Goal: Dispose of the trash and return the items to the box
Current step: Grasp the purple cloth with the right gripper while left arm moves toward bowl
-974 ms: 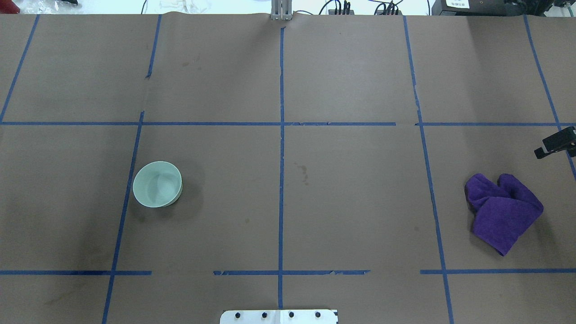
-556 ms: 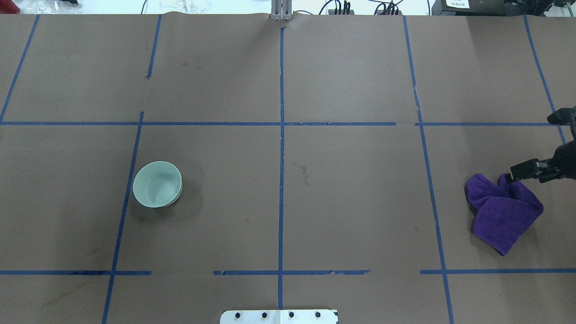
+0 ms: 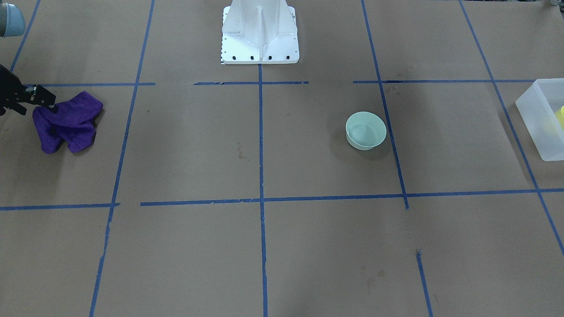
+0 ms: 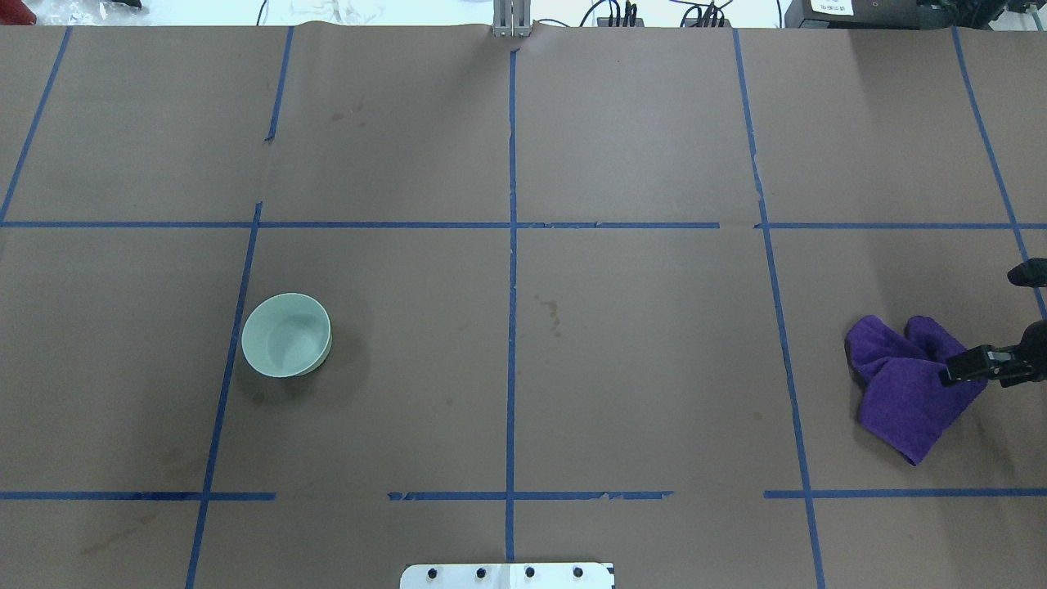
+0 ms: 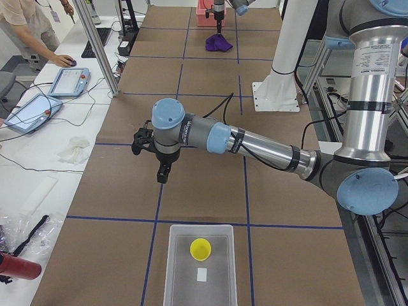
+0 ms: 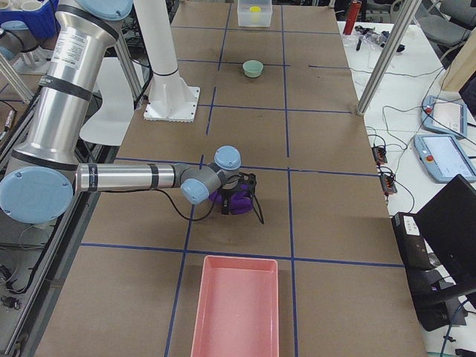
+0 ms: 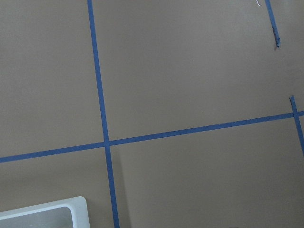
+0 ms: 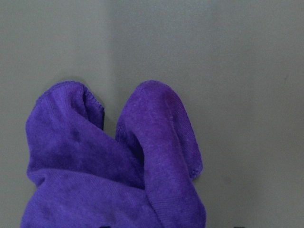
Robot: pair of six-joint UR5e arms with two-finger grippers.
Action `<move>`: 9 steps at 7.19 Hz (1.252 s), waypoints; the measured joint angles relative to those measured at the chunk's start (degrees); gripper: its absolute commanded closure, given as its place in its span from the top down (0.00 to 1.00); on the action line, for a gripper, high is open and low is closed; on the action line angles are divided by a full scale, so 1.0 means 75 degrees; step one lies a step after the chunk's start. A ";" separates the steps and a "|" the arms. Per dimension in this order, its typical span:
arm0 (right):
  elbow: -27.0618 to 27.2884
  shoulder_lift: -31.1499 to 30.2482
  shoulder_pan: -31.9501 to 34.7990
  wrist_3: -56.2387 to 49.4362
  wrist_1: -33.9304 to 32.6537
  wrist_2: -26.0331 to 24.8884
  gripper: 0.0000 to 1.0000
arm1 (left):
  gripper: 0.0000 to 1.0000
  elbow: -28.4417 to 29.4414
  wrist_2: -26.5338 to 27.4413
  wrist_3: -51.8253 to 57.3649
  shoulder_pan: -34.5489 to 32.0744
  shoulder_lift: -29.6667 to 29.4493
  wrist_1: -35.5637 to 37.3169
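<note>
Right gripper [image 4: 963,366]: I have swung in and dropped onto the purple cloth [image 4: 900,393] directly beneath (jaws wide open), so grasping it likely comes next.

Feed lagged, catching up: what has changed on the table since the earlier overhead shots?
The right pincer came in from the table's right edge and now hangs over the right side of the purple cloth. It has not gripped it yet. The cloth and the mint-green bowl lie as before.
</note>
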 measured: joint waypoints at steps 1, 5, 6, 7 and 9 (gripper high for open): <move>-0.0030 0.0035 0.0001 0.0005 0.0008 0.0006 0.00 | 0.90 -0.0003 -0.0023 -0.0010 0.0003 -0.0003 0.0000; 0.0360 0.0006 0.0845 -0.0034 -0.0004 0.0591 0.00 | 0.90 0.0022 0.0029 -0.1255 0.0891 -0.0241 -0.0382; 0.0530 0.0007 0.1777 -0.0152 -0.0026 0.1100 0.00 | 0.90 0.0020 0.0059 -0.2174 0.1369 -0.0320 -0.0861; 0.0589 -0.0007 0.2747 -0.0467 -0.0060 0.1565 0.00 | 0.90 0.0019 0.0076 -0.3127 0.1900 -0.0378 -0.1360; 0.0573 -0.0069 0.4554 -0.1736 -0.0648 0.1956 0.00 | 0.90 0.0045 0.0242 -0.5226 0.3077 -0.0773 -0.2179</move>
